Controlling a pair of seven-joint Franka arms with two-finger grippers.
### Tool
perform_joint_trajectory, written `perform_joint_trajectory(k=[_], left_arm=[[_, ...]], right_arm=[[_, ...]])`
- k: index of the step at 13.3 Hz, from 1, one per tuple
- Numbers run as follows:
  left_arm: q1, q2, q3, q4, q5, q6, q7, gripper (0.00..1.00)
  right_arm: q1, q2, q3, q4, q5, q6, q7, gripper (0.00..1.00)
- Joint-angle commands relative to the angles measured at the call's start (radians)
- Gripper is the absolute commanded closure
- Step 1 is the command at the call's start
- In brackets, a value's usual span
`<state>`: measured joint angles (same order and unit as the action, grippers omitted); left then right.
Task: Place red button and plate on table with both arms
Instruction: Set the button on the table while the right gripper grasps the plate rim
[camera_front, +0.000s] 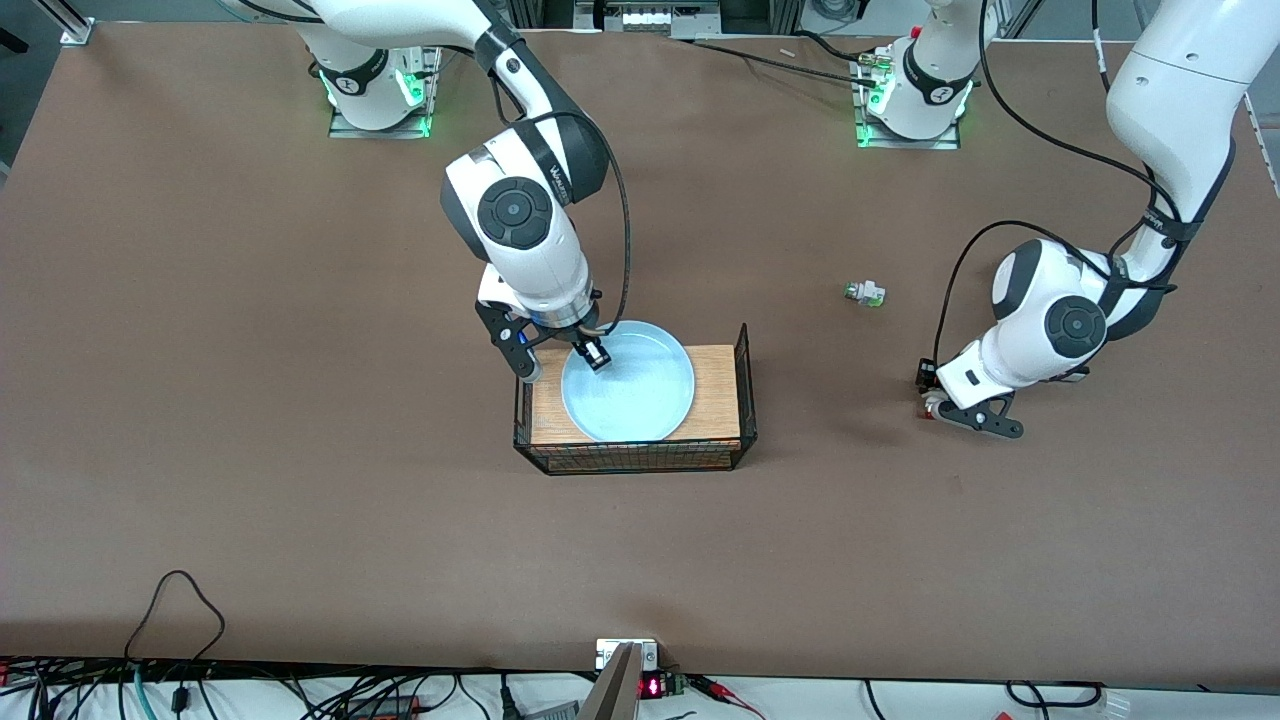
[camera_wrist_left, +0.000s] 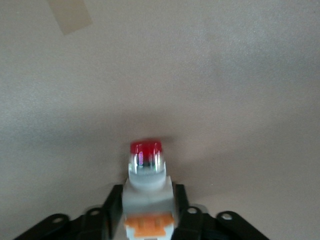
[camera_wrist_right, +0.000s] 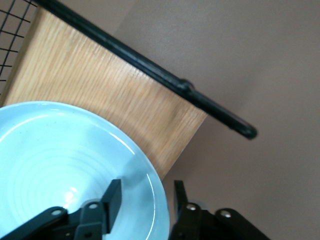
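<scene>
Fingers of the right gripper (camera_front: 562, 357) straddle the plate (camera_front: 640, 392) rim on the basket (camera_front: 745, 380). Left gripper (camera_front: 935, 404) pinches the red button (camera_wrist_left: 146, 170) low over the counter (camera_front: 250, 400). Neither is placed yet.

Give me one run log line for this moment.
left gripper: shut on red button, low over table | right gripper: open, straddling plate rim on basket

Right gripper (camera_front: 565, 360) is straddling the rim of the plate (camera_front: 630, 385), which is lying on the wood-topped wire basket (camera_front: 720, 400). Left gripper (camera_front: 940, 405) is sitting low at the table (camera_front: 250, 400) toward the left arm's end, something red showing at its tip. A small green-tipped part (camera_front: 864, 293) is lying on the table, farther from the camera than that gripper.
</scene>
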<state>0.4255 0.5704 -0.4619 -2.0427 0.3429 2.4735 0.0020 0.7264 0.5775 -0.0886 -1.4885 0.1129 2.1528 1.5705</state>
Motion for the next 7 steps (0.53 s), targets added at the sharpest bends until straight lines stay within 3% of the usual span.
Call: perform_joint_trajectory(k=[1, 4, 7], left_arm=[[0.013, -0.04, -0.014, 0.006, 0.005, -0.025, 0.007, 0.0], [0.012, -0.127, -0.069, 0.074, -0.008, -0.199, 0.0, 0.0], [0.013, -0.172, -0.17, 0.287, -0.012, -0.593, -0.112, 0.0]], right_arm=[[0.019, 0.005, -0.011, 0.019, 0.008, -0.001, -0.021, 0.87], [0.018, 0.005, -0.01, 0.016, 0.007, 0.013, -0.044, 0.97], [0.019, -0.033, -0.01, 0.019, 0.01, -0.008, -0.102, 1.0]])
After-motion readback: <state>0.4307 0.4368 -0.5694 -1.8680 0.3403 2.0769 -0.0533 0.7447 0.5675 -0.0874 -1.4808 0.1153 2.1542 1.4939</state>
